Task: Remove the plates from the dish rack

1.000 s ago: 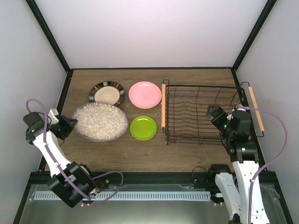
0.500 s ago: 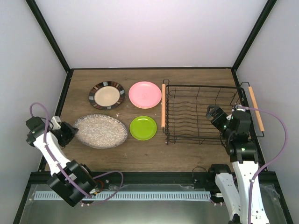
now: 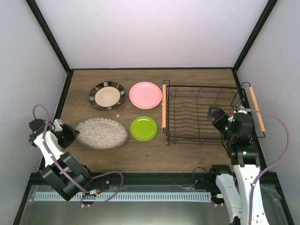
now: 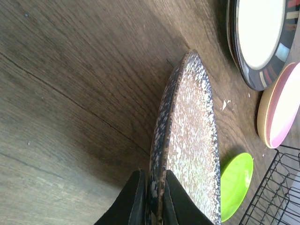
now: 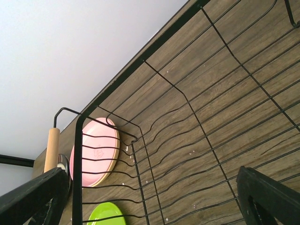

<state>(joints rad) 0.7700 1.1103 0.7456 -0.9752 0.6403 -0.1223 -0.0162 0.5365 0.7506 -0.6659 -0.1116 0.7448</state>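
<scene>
Left gripper [image 4: 153,199]: pinching speckled plate [image 3: 101,132] rim, by worktop [image 3: 154,150] left edge | green plate [image 3: 143,128]: narrow gap beside | right gripper [image 3: 214,113]: spread, over dish rack [image 3: 201,86] right side

Three plates [image 3: 145,95] lie on the table [image 3: 154,150], left of the dish rack [image 3: 197,117].

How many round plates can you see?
4: large speckled grey plate front left in the left gripper, small lime green plate right of it, cream plate with dark rim behind, pink plate beside the black wire dish rack. None shows in the rack.
</scene>
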